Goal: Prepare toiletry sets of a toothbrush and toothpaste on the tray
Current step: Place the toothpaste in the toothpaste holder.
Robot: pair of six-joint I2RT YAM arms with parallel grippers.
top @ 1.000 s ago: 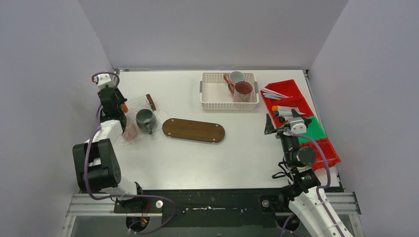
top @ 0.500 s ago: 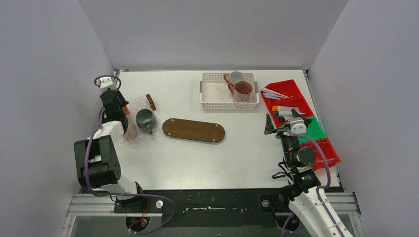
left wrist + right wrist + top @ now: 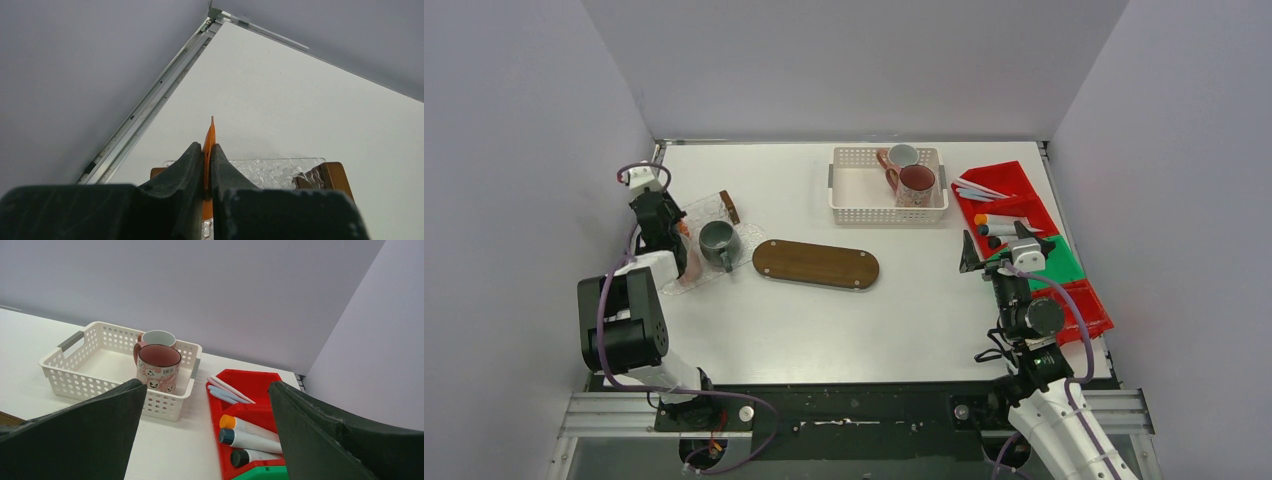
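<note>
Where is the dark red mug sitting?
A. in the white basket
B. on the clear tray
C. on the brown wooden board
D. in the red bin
A. The dark red mug stands inside the white basket, right in front of a white mug.

Left hand [image 3: 681, 240] holds an orange toothbrush [image 3: 683, 227] beside the green mug [image 3: 718, 240].
</note>
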